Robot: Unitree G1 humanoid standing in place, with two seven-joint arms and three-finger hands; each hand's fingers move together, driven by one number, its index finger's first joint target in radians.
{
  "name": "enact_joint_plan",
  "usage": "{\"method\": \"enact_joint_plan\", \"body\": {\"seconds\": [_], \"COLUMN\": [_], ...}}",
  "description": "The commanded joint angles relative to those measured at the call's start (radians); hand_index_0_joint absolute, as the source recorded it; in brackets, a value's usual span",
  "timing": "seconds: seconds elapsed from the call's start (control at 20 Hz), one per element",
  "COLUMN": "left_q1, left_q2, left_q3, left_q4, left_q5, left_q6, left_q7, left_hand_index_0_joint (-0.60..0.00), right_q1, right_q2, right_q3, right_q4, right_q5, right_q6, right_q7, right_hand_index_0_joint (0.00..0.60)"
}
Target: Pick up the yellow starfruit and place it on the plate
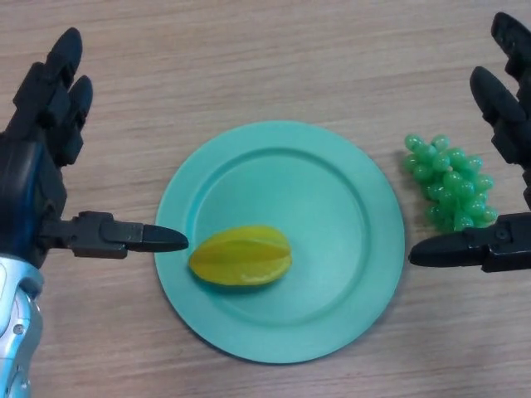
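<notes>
Head view: yellow starfruit (241,256) rests on the plate (332,166), seemingly placed. My left hand (37,166) and right hand (506,166) flank it, fingers spread, holding nothing.

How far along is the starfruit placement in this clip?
Done: the yellow starfruit lies on the plate, left of centre. In hand: nothing; the left hand and right hand are open beside the plate. Left: nothing visible. The green grapes sit on the table.
</notes>
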Motion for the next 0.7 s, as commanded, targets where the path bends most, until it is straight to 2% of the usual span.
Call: {"method": "enact_joint_plan", "body": {"seconds": [0.05, 0.3, 0.45, 0.7], "left_q1": [-0.012, -0.017, -0.042, -0.062], "left_q2": [0.038, 0.040, 0.055, 0.053], "left_q3": [0.075, 0.077, 0.084, 0.061], "left_q4": [-0.055, -0.058, -0.052, -0.019], "left_q5": [-0.033, -0.064, -0.058, -0.044], "left_q6": [-0.160, -0.145, -0.131, -0.165], "left_q7": [0.027, 0.041, 0.032, 0.036], "left_hand_index_0_joint": [0.000, 0.000, 0.000, 0.000], "right_q1": [-0.030, -0.022, -0.025, -0.034], "right_q2": [-0.017, -0.016, -0.016, -0.023], "right_q3": [-0.010, -0.015, -0.015, -0.024], "right_q4": [-0.057, -0.058, -0.045, -0.023], "right_q5": [-0.009, -0.021, -0.019, -0.030], "right_q6": [-0.095, -0.112, -0.129, -0.152], "right_q7": [-0.012, 0.007, 0.008, 0.010], "right_hand_index_0_joint": [0.000, 0.000, 0.000, 0.000]}}
